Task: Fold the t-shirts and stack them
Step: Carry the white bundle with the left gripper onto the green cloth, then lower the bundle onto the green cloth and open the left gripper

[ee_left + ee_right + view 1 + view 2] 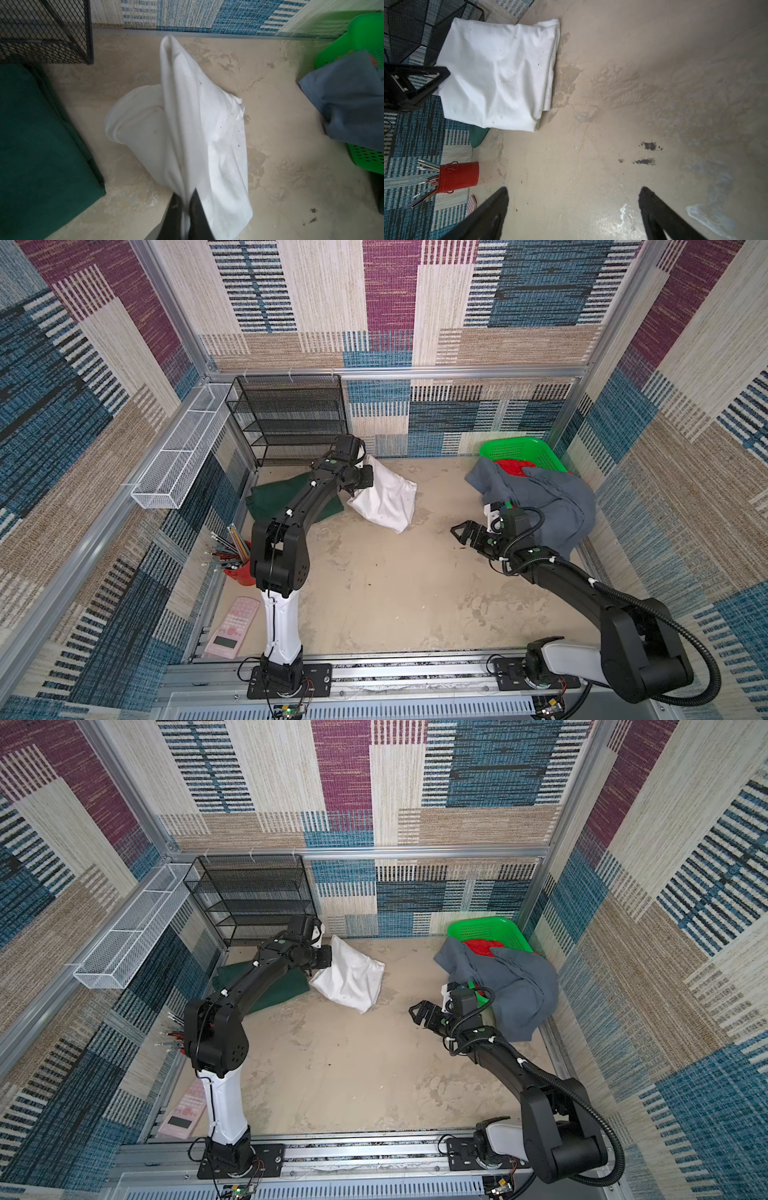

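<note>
Left claw (pixel 185 199) pinching white tee (pixel 199 128) corner; right claw (pixel 574 190) wide, empty, over table (pixel 612 104); pink calculator (pixel 232 628) lettering unreadable

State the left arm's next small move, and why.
Probably swing the white t-shirt sideways over the folded dark green t-shirt: the left end effector is shut on the folded bundle, partly lifted, and the green one lies flat beside it.

Patchwork woven walls (pixel 390 302) enclose a mottled beige floor (pixel 395 593), black mesh shelf (pixel 291 418)

Tee (pixel 557 497) over basket (pixel 524 449), rear right
</note>
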Available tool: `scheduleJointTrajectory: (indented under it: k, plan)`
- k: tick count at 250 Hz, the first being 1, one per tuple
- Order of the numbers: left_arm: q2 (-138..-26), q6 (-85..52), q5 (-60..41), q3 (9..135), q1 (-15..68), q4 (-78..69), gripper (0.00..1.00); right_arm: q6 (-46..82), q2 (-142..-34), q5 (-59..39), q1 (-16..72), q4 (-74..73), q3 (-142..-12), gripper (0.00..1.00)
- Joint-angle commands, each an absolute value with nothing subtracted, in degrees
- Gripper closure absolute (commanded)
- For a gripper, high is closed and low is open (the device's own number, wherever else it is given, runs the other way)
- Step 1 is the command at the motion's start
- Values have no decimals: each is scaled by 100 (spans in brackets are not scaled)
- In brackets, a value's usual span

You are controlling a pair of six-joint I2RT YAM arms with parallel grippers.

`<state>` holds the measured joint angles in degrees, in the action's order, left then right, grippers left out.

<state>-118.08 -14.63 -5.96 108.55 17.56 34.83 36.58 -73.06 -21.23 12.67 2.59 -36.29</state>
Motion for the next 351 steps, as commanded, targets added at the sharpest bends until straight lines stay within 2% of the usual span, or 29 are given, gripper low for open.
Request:
scheduleJointTrajectory:
  k: [1,55,148,186,351]
  plan:
    - [-12054,-1033,-633,11378,1631,3828,100,3611,-7232,-2083,1268,66,-3579,2]
    - [-12079,-871,-374,11768,1413,4160,100,3606,-7062,-1990,1265,62,-3424,1]
    - [-10831,-1359,116,10298,809,3129,100,3489,-7259,-1996,1261,57,-3593,2]
    - [-10606,-1407,167,10173,500,2890,100,3465,-7299,-2021,1260,53,-3620,2]
    - [-10390,-1520,-519,9898,-662,2097,100,3472,-7330,-2031,1261,114,-3657,2]
